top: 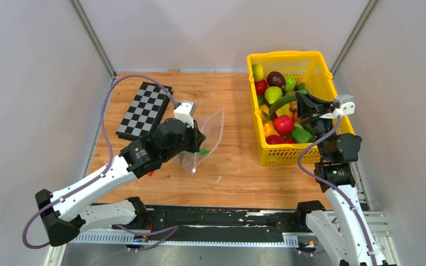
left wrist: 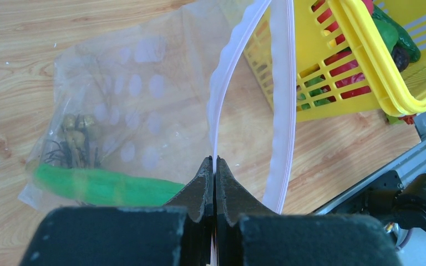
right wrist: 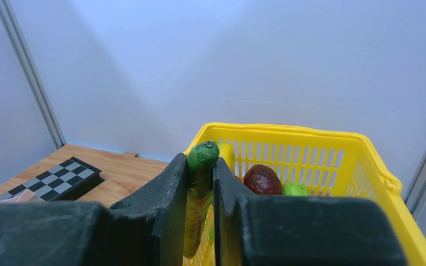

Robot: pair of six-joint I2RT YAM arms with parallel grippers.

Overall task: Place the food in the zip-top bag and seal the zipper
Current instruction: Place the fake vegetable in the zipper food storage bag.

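Observation:
The clear zip-top bag stands propped up on the wooden table, with its mouth open. My left gripper is shut on one lip of the bag's pinkish zipper; the other lip hangs apart from it. A long green piece of food lies inside the bag. My right gripper is above the yellow basket, shut on a long green cucumber-like piece that also shows in the top view. Red apples, a green pear and a dark purple fruit lie in the basket.
The yellow mesh basket stands at the back right, against the right wall. A folded chessboard lies at the back left. Grey walls close in three sides. The metal rail runs along the near edge.

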